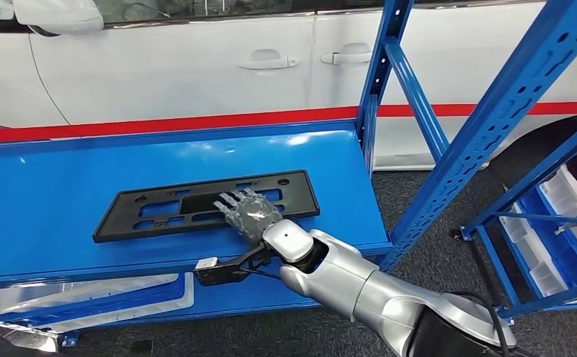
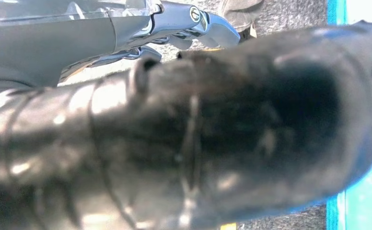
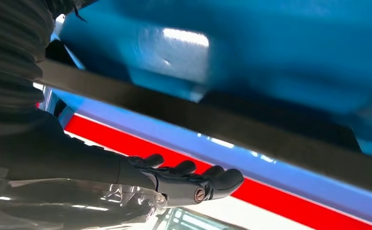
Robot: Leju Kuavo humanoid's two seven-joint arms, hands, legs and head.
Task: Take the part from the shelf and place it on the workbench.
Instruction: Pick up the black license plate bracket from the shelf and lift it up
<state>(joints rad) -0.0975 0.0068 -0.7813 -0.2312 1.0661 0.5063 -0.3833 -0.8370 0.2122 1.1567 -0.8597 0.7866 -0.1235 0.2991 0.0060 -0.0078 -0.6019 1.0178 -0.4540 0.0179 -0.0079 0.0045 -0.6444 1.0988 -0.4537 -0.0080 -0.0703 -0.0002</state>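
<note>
The part (image 1: 159,212) is a flat black plastic plate with several cut-outs, lying on the blue shelf board (image 1: 47,178). My right hand (image 1: 250,214) lies palm down over the plate's near right portion, fingers stretched out straight and apart. In the right wrist view the right hand (image 3: 174,179) is flat with fingers extended, and the part's dark edge (image 3: 251,132) runs as a long strip apart from the fingertips. Nothing is gripped. In the left wrist view a dark glossy blur (image 2: 198,143) sits close to the lens, and I cannot read the left hand's fingers.
Blue perforated uprights (image 1: 494,126) and a diagonal brace (image 1: 416,97) stand right of the shelf. A white car with a red stripe (image 1: 159,67) is behind. A lower shelf holds clear-wrapped pieces (image 1: 85,297). White and blue bins (image 1: 561,223) sit at the right.
</note>
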